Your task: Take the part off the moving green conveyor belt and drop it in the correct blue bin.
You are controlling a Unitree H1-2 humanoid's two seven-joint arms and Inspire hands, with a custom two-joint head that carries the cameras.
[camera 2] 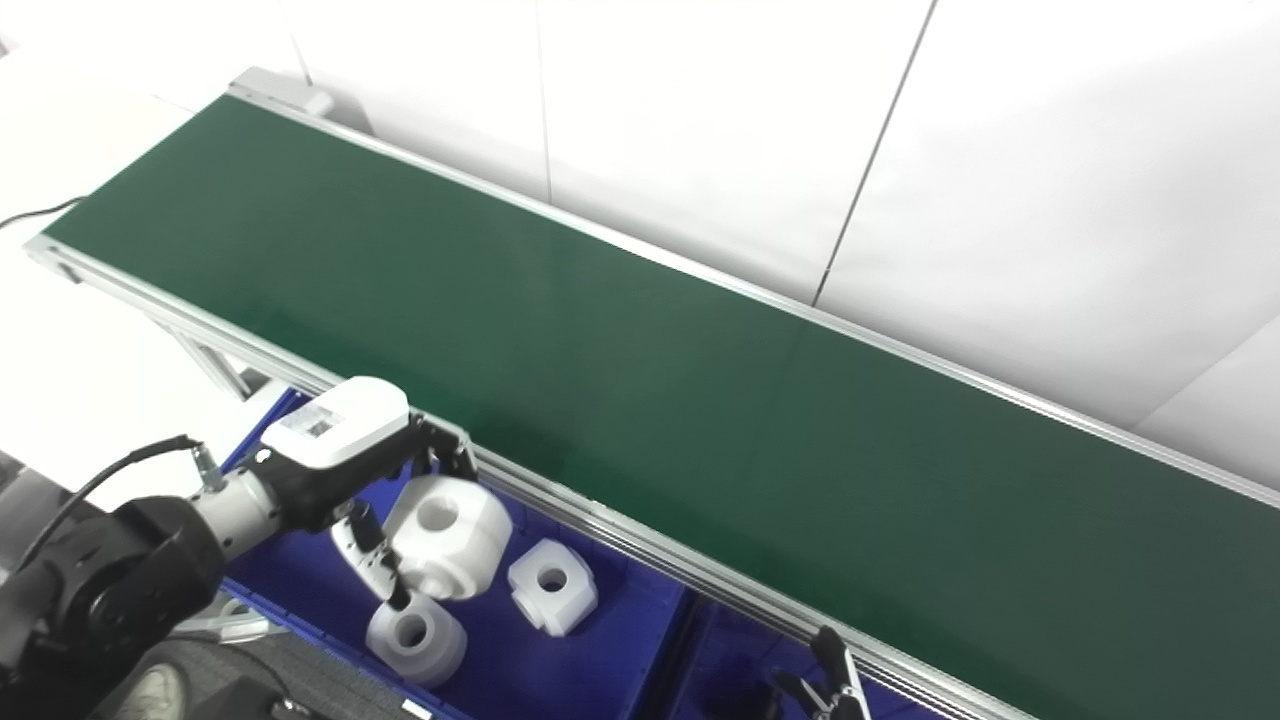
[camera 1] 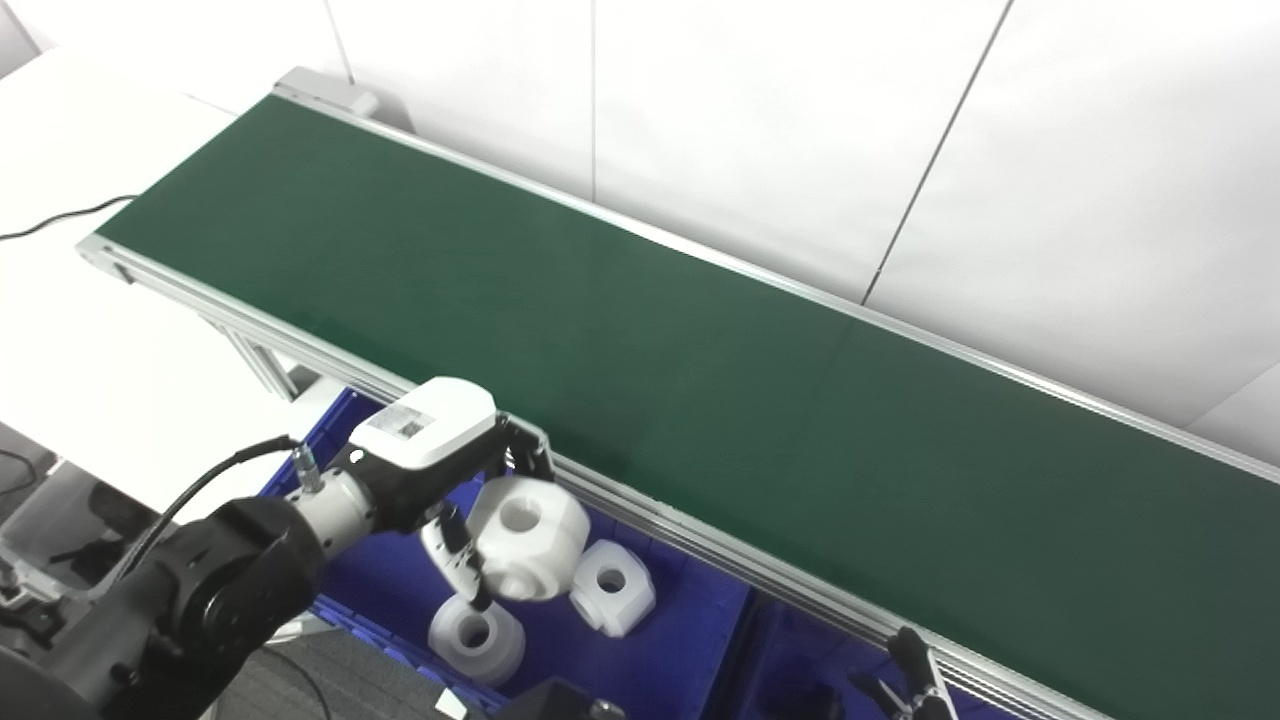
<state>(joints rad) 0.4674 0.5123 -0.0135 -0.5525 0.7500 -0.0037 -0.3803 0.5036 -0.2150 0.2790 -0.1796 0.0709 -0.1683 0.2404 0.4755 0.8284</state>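
My left hand (camera 1: 440,470) is shut on a white round part with a centre hole (camera 1: 530,535) and holds it above the left blue bin (camera 1: 690,640), just on my side of the belt's near rail. The same hand (camera 2: 350,450) and part (camera 2: 450,535) show in the right eye view. Two white parts lie in that bin: a blocky one (camera 1: 612,586) and a round one (camera 1: 477,637). The green conveyor belt (camera 1: 620,350) has no part on it. Only the dark fingertips (camera 1: 915,680) of my right hand show at the bottom edge.
The belt's aluminium near rail (camera 1: 700,545) runs between the belt and the bins. A second blue bin (camera 1: 800,670) sits to the right of the first. White wall panels stand behind the belt. A black cable (camera 1: 60,215) lies at the far left.
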